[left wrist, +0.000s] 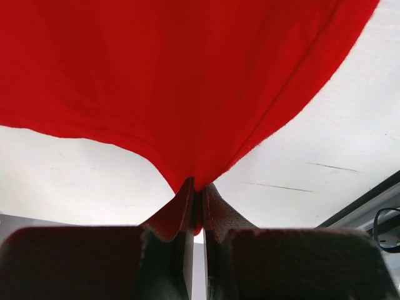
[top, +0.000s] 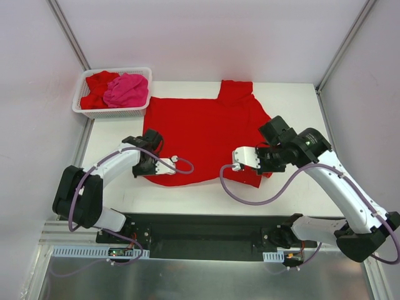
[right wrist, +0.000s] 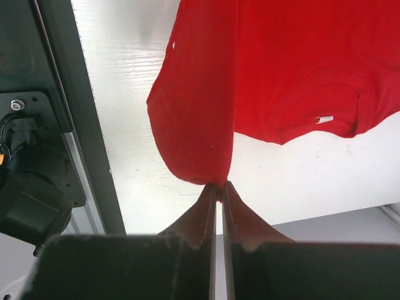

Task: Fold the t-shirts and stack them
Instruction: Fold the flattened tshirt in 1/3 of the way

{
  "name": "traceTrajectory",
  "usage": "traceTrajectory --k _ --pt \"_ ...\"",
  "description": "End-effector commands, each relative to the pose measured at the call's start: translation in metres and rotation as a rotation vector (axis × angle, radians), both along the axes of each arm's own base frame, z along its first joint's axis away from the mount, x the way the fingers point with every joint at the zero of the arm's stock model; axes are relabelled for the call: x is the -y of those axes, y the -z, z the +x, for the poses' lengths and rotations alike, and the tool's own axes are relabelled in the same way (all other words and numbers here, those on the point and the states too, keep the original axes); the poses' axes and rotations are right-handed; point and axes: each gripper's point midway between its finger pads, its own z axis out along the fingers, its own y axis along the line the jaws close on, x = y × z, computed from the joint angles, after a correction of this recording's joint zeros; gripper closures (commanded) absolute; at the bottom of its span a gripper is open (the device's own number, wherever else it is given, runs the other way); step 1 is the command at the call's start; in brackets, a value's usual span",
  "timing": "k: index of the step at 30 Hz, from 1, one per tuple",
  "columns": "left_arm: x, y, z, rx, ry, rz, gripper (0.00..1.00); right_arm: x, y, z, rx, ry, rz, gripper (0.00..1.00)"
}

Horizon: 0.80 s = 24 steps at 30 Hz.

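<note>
Bright red cloth t-shirt [top: 206, 128] is spread flat across the middle of the white table [top: 294, 100], one sleeve poking toward the far edge. You've got it by the near hem at both ends.

Biggest worry, I'd say: if your two arms don't travel together, the whole sheet skews and the fold comes out crooked. Pull them apart too hard and a corner probably pops free, since each pinch only has a small tuck of fabric in it.

Next, the white plastic lattice basket [top: 115, 114] sits at the far left, just beside the shirt's far left corner. It holds a crumpled hot pink t-shirt [top: 127, 89] and another red one [top: 95, 89]. Carry the hem too far left and you could clip it.

Smaller thing: the purple cable loops [top: 182, 166] hang right over the near hem, so I'd guess they could drag or rumple the cloth as you move.

As for where things sit: the left gripper [top: 151, 167] is clamped on the near left corner, and its wrist view [left wrist: 197, 187] shows the shirt fanning out away from the tips. The right gripper [top: 265, 167] is clamped on the near right corner [right wrist: 217, 186], with the cloth sloping down away from it to the far left.
</note>
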Motion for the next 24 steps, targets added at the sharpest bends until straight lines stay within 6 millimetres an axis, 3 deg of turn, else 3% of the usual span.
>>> traceTrajectory --k 1,16,24 --pt "0.0 -0.014 -0.005 0.045 0.009 -0.012 1.0 0.046 -0.003 -0.065 -0.201 -0.004 -0.134 0.99" --pt "-0.007 -0.042 -0.021 0.162 0.055 -0.019 1.0 0.078 -0.005 -0.067 -0.076 -0.03 -0.244 0.99" --pt "-0.015 -0.053 -0.025 0.223 0.062 -0.006 1.0 0.091 0.011 -0.074 -0.1 -0.063 -0.31 0.99"
